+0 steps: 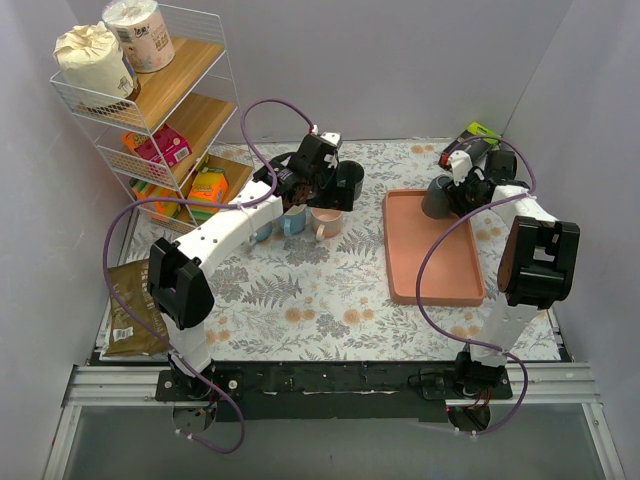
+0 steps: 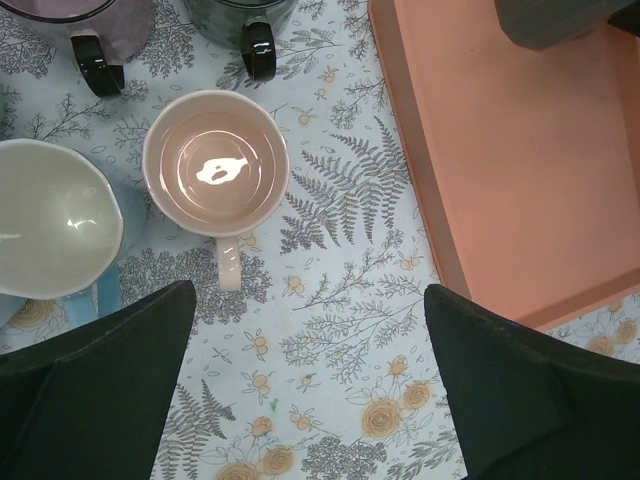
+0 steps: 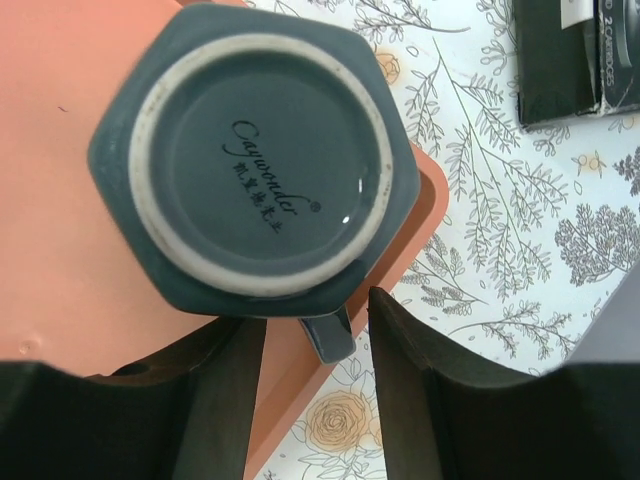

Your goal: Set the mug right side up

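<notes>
A dark grey-blue hexagonal mug (image 3: 255,150) stands upside down at the far edge of the pink tray (image 3: 60,250), its base with printed script facing up. Its handle (image 3: 330,338) sticks out over the tray edge. My right gripper (image 3: 318,318) is open, its fingers on either side of the handle with gaps on both sides. In the top view the mug (image 1: 438,197) sits just left of the right gripper (image 1: 462,190). My left gripper (image 2: 308,295) is open and empty above the tablecloth, near the mugs left of the tray (image 1: 430,270).
Upright mugs stand by the left gripper: a pink one (image 2: 215,165), a white and blue one (image 2: 50,230) and two dark ones (image 2: 245,20). A wire shelf rack (image 1: 150,100) stands far left, a brown packet (image 1: 130,310) near left, a black box (image 3: 575,55) by the tray.
</notes>
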Available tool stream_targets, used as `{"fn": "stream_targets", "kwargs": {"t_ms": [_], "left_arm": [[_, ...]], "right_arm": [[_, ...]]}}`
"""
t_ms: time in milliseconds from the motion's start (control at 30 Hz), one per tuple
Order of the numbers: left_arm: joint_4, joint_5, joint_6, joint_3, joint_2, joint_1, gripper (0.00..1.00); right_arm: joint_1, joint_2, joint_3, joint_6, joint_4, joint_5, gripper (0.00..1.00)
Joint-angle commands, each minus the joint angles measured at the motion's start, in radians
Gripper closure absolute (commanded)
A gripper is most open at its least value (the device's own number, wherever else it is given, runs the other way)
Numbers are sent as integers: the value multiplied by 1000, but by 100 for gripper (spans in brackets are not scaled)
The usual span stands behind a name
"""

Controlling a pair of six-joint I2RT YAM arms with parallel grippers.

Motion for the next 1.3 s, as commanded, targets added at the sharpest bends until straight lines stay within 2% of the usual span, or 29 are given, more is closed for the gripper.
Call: {"fn": "stream_targets", "kwargs": {"t_ms": [0,133,233,267,333,600,733,767,833,900,1133,1267], "left_arm": [[-9,0,15,-8,-15,4,2],[-6,1,18,-5,-12,4,2],[-5,1,20,-5,-10,4,2],[-6,3,20,-3,-10,4,2],[-5,4,22,-6,-12,4,2],[-2,9,22,-10,-15,4,2],[3,20,18,-10,-21,4,2],[5,21,17,-10,-21,4,2],[6,24,14,-10,-24,4,2],[8,32,12,-11,-26,4,2],[15,52,3,-13,-40,4,2],[57,124,5,-20,-56,4,2]], "right_arm": [[3,-34,-7,-23,59,-79,49],[3,-59,-43,-29,65,-82,58],[3,-71,-67,-31,74,-77,79],[3,-76,-75,-26,74,-68,90],[6,-82,-83,-23,74,-59,99],[4,-146,-107,-13,62,-45,99],[3,-176,-49,56,13,-73,99],[0,-183,-31,155,2,-59,99],[-9,-191,11,214,-51,-121,99],[-11,-232,2,303,-30,-188,99],[-11,-433,-133,562,204,-232,99],[-8,-542,-152,812,277,-238,99]]}}
